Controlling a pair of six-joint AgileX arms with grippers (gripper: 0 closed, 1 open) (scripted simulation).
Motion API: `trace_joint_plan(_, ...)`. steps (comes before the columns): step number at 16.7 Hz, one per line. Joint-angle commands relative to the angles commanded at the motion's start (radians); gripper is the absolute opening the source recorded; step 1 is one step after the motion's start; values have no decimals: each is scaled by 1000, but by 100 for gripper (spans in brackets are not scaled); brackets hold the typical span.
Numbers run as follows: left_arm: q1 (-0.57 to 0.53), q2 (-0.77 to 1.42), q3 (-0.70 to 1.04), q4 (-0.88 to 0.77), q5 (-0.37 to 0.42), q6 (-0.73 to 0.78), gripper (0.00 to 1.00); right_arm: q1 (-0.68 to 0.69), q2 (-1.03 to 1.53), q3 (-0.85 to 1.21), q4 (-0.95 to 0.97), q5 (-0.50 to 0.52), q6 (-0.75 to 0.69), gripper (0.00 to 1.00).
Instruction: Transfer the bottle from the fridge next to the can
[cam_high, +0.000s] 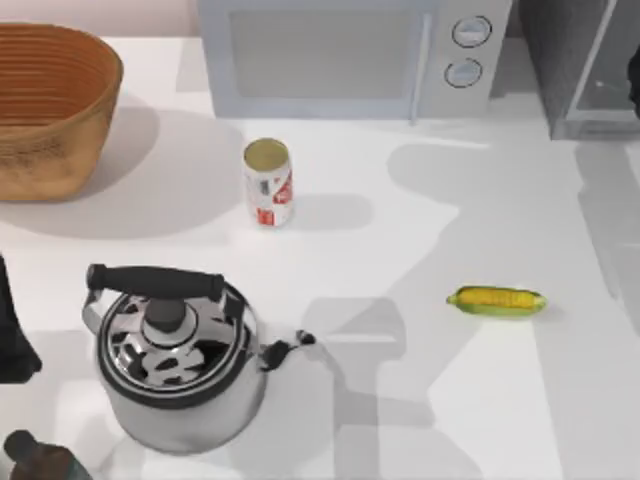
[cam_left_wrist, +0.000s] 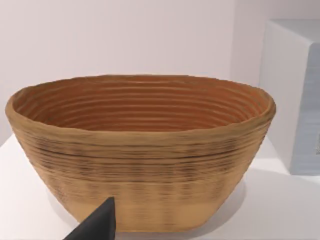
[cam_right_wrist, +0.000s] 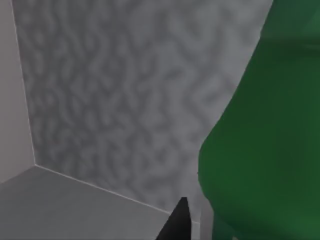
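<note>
The job right now is getting hold of the bottle (cam_right_wrist: 260, 145), which stands inside the fridge (cam_high: 585, 70) at the far right corner of the table. In the right wrist view the green bottle is very close, with the fridge's bumpy grey inner wall behind it and its floor below. One dark fingertip (cam_right_wrist: 177, 222) of the right gripper sits just beside the bottle. I cannot tell if the fingers are spread, pressed together, or pinching the bottle yet. So I think the right arm is reaching deep into the fridge, at the grab step. Next, it needs a firm hold on the bottle, then a careful pull straight out so the bottle does not bump the door. After that the bottle must travel left across the table to the can (cam_high: 268, 183), which stands upright in front of the microwave (cam_high: 340, 55). The left arm waits at the left side of the table, facing the basket (cam_left_wrist: 140, 150). A kettle (cam_high: 175, 360) and a corn cob (cam_high: 497, 300) lie nearer the front, so the path should stay clear of them.
</note>
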Motion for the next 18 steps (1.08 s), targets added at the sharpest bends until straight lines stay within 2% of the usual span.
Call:
trace_joint_plan(6, 0, 0, 0, 0, 0, 0, 100, 4, -5, 1, -3, 0, 1, 0)
trace_joint_plan(13, 0, 0, 0, 0, 0, 0, 100, 3, -105, 33, -139, -1, 4, 0)
trace_joint_plan(18, 0, 0, 0, 0, 0, 0, 100, 4, -113, 16, -128, -1, 6, 0)
